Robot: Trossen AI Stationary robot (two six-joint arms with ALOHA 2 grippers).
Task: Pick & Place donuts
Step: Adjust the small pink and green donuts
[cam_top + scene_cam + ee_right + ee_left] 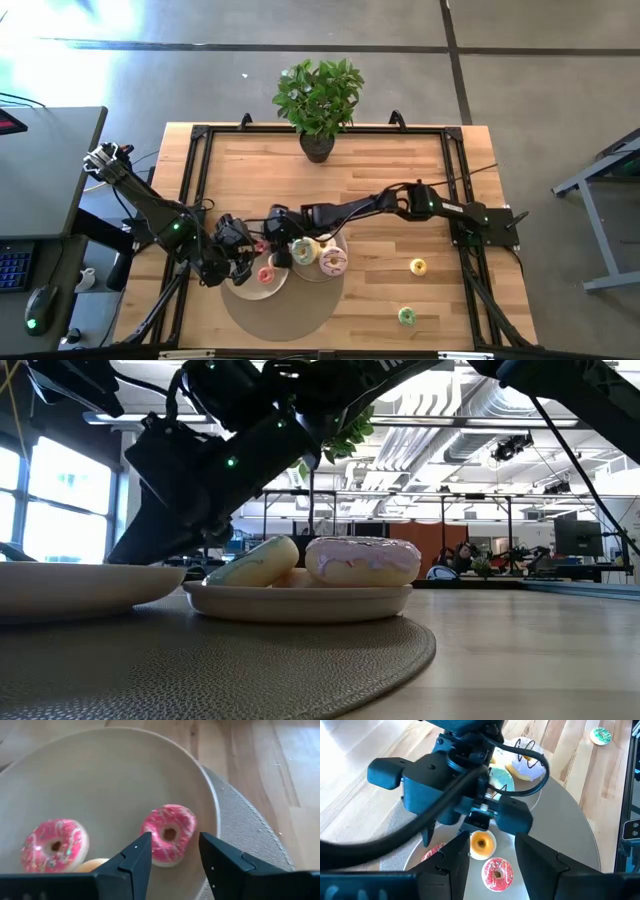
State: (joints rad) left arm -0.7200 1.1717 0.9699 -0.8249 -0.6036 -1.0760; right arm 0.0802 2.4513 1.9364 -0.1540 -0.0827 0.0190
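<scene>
I've got both arms crowded over the left plate, a smooth beige dish on the round grey woven mat. My right gripper hangs just above that plate, jaws spread, with a mini pink donut right beyond the tips, glossy icing with pale sprinkles. A second pink mini donut lies beside it, and a yellow-iced ring sits between them in the left wrist view. My left gripper hovers over the same dish, jaws also spread and holding nothing, looking straight at the right arm's blocky dark wrist.

On the neighbouring plate, touching the first, I see the larger donuts: one with pale pink icing and one white-green, leaning together. Out on the bare plank wood surface, a yellow mini donut and a green mini donut lie well apart from the plates. A leafy potted plant stands at the far edge.
</scene>
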